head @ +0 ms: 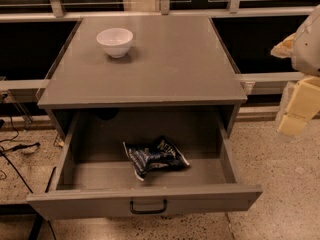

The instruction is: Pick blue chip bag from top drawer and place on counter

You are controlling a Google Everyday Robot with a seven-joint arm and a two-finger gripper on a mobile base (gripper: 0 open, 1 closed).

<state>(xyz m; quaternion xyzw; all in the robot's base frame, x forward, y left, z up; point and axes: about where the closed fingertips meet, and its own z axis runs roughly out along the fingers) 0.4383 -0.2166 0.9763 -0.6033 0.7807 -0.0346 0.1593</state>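
The blue chip bag (pixel 155 157) lies crumpled on the floor of the top drawer (pixel 145 201), near the middle. The drawer is pulled wide open, with its dark bar handle at the centre of the front panel. The counter (pixel 165 69) is the flat grey top of the cabinet, above and behind the drawer. My gripper (pixel 296 113) hangs at the far right edge of the view, to the right of the cabinet and above the floor. It is well apart from the bag and holds nothing that I can see.
A white bowl (pixel 115 41) stands on the counter at the back left. Dark cables (pixel 17 149) lie on the speckled floor to the left of the cabinet. A railing and dark glass panels run behind the cabinet.
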